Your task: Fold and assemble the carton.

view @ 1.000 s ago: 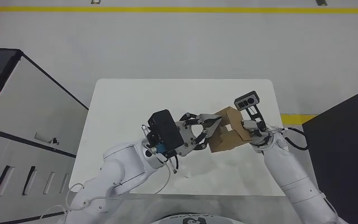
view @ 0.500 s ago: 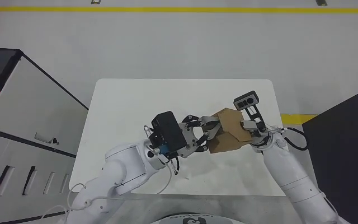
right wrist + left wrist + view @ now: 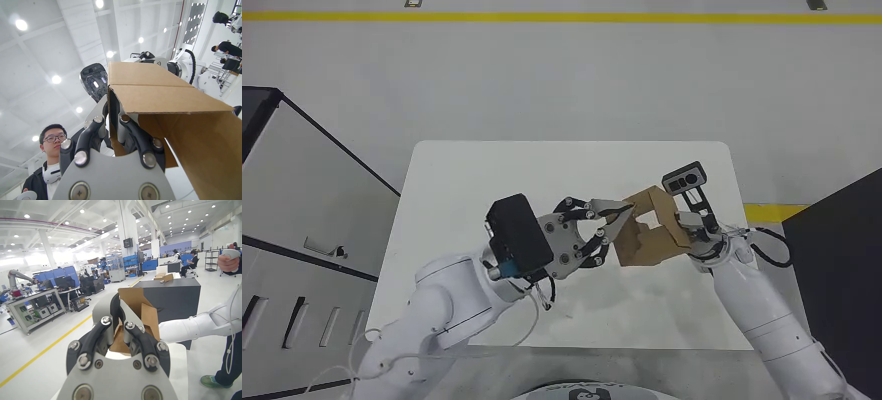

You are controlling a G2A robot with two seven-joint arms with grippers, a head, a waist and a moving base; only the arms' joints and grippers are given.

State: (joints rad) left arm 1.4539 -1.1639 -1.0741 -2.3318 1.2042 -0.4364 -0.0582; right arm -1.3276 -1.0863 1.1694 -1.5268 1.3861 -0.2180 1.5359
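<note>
Holds the carton (image 3: 647, 240) over the table's (image 3: 492, 180) three-o'clock side — right gripper (image 3: 112, 113) clamped on a wall to brace it, left gripper (image 3: 614, 213) pinched on the nine-o'clock flap (image 3: 644, 204) — apparently to fold that flap.

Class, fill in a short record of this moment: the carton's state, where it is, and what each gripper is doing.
carton: brown cardboard, partly folded, one end open
place: over the white table, between the two grippers
left gripper: shut on a flap of the carton
right gripper: shut on a wall edge of the carton
task state: not yet assembled
</note>
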